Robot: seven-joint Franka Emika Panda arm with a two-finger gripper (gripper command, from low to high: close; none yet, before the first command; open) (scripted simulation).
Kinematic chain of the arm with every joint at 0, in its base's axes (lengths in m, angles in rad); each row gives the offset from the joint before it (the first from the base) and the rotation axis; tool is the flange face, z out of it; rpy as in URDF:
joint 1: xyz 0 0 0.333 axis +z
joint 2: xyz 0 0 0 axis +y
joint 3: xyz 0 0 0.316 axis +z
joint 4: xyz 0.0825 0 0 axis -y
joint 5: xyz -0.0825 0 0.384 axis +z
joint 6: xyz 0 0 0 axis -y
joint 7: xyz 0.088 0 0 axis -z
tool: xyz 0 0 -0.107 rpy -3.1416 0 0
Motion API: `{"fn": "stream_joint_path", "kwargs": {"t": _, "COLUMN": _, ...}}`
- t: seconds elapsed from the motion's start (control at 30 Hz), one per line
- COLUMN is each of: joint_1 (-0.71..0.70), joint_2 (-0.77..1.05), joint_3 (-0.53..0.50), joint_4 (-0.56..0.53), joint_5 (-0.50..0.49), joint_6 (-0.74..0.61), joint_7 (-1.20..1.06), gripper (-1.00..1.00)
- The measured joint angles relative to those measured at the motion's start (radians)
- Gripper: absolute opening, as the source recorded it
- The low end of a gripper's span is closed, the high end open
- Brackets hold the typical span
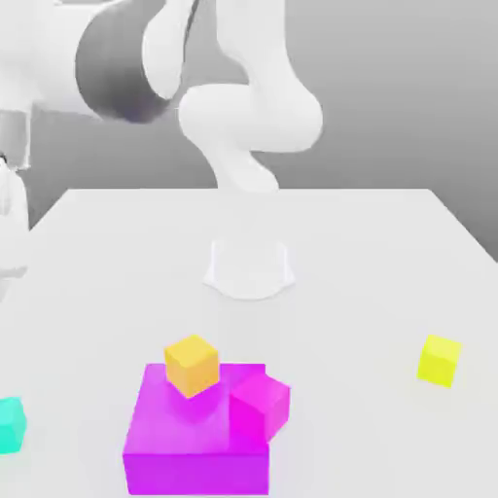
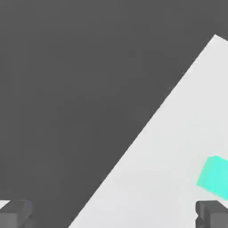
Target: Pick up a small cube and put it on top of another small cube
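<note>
A white table (image 1: 389,253) carries 3 things apart from the job's own pieces. A big magenta block (image 1: 195,449) sits near the front edge, and a small magenta cube (image 1: 261,404) rests on its top at the corner toward the exterior view's right, turned at an angle to the block's sides. A small yellow cube (image 1: 440,360) stands alone on the bare tabletop, well apart from the block, toward the exterior view's right.
</note>
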State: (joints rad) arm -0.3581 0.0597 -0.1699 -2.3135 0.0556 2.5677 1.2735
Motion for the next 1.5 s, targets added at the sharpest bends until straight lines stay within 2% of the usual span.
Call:
{"fn": "stream_joint_path", "kwargs": {"t": 0.23, "joint_1": -0.078, "joint_2": 0.26, "joint_3": -0.044, "joint_4": -0.001, "joint_5": 0.091, "joint_6": 0.077, "joint_7": 0.084, "gripper": 0.0}}
{"fn": "stream_joint_path", "kwargs": {"t": 0.37, "joint_1": -0.122, "joint_2": 0.405, "joint_3": -0.006, "joint_4": 0.024, "joint_5": 0.148, "joint_6": 0.175, "joint_7": 0.061, "gripper": 0.0}}
{"fn": "stream_joint_path", "kwargs": {"t": 0.4, "joint_1": -0.132, "joint_2": 0.436, "joint_3": 0.005, "joint_4": 0.03, "joint_5": 0.158, "joint_6": 0.198, "joint_7": 0.053, "gripper": -1.0}}
{"fn": "stream_joint_path", "kwargs": {"t": 0.63, "joint_1": -0.134, "joint_2": 0.441, "joint_3": 0.008, "joint_4": 0.031, "joint_5": 0.159, "joint_6": 0.203, "joint_7": 0.053, "gripper": -1.0}}
{"fn": "stream_joint_path", "kwargs": {"t": 0.8, "joint_1": -0.096, "joint_2": 0.286, "joint_3": -0.033, "joint_4": -0.009, "joint_5": 0.096, "joint_6": 0.091, "joint_7": 0.089, "gripper": -1.0}}
{"fn": "stream_joint_path", "kwargs": {"t": 1.07, "joint_1": 0.022, "joint_2": -0.011, "joint_3": 0.051, "joint_4": -0.186, "joint_5": -0.011, "joint_6": -0.02, "joint_7": -0.017, "gripper": -1.0}}
{"fn": "stream_joint_path", "kwargs": {"t": 1.37, "joint_1": 0.158, "joint_2": -0.337, "joint_3": 0.129, "joint_4": -0.39, "joint_5": -0.059, "joint_6": -0.141, "joint_7": -0.198, "gripper": -1.0}}
{"fn": "stream_joint_path", "kwargs": {"t": 1.43, "joint_1": 0.177, "joint_2": -0.358, "joint_3": 0.141, "joint_4": -0.425, "joint_5": -0.061, "joint_6": -0.127, "joint_7": -0.227, "gripper": -1.0}}
{"fn": "stream_joint_path", "kwargs": {"t": 1.5, "joint_1": 0.181, "joint_2": -0.311, "joint_3": 0.146, "joint_4": -0.446, "joint_5": -0.061, "joint_6": -0.059, "joint_7": -0.236, "gripper": -1.0}}
